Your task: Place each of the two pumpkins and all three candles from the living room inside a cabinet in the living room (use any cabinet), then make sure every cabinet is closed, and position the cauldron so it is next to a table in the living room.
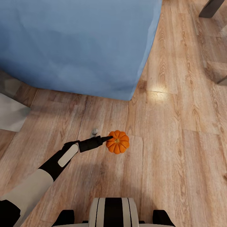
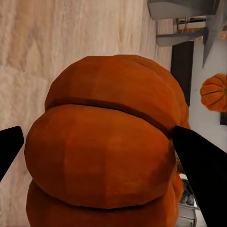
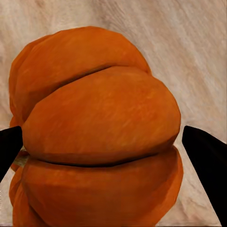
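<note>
An orange ribbed pumpkin [image 1: 117, 142] hangs over the wooden floor in front of my trunk, and my left gripper [image 1: 110, 139] is shut on it from the left. In the left wrist view this pumpkin [image 2: 104, 142] bulges between the two black fingers [image 2: 201, 165], which press its sides. In the right wrist view the right gripper [image 3: 101, 146] is shut on another pumpkin [image 3: 99, 118], with a dark finger [image 3: 205, 161] against each side. The pumpkin [image 2: 214, 92] in my right gripper also shows small in the left wrist view.
A large blue sofa [image 1: 78, 41] fills the far left and middle. A pale grey slab [image 1: 9, 116] lies at the left edge. Grey furniture legs [image 1: 210, 8] stand at the far right. A small grey thing [image 1: 94, 131] sits on the floor beyond my left arm.
</note>
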Tool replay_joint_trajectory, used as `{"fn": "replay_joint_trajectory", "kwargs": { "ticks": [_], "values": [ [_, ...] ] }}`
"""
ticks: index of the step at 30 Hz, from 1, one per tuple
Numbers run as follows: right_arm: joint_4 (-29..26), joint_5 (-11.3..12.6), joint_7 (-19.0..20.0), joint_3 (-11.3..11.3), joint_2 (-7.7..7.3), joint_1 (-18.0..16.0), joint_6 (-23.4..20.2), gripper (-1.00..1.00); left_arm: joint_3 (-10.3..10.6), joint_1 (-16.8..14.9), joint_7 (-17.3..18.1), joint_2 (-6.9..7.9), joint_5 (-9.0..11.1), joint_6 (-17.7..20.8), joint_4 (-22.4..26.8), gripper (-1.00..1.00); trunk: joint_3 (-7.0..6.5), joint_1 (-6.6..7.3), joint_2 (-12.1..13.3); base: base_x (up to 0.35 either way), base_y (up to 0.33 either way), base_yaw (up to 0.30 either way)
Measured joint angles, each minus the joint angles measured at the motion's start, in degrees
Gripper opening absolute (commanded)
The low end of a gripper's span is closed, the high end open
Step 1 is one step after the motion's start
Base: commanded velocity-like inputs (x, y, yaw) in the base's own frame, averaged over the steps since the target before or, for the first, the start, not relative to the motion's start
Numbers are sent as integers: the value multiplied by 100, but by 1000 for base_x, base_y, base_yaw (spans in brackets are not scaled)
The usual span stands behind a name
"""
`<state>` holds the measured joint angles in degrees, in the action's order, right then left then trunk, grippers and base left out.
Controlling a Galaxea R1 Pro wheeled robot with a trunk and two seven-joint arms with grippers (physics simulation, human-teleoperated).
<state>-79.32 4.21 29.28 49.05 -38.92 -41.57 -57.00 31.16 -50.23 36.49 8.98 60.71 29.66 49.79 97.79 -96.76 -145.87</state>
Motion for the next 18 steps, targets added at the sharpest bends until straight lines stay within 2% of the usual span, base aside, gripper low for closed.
{"fn": "replay_joint_trajectory", "kwargs": {
  "ticks": [3, 6, 9, 18],
  "values": [
    [-5, 8, 1, -34, 309, 110, 5, -100, 7, 2, -1, -4, -4, -42, 2, -100, 0, 0, 0, 0, 0, 0],
    [-8, -27, -10, -171, 506, 175, 18, -100, 4, 3, 7, -2, 15, -42, 102, -100, 0, 0, 0, 0, 0, 0],
    [-12, -281, -6, -205, 522, 257, 55, -100, 10, 4, 5, 15, 1, -46, 223, -100, 0, 1, 0, 0, 0, 0],
    [-26, -271, -1, -212, 547, 285, 40, -100, 39, 12, -3, -4, -10, -57, 239, -100, 0, 1, 0, 0, 0, 0]
  ]
}}
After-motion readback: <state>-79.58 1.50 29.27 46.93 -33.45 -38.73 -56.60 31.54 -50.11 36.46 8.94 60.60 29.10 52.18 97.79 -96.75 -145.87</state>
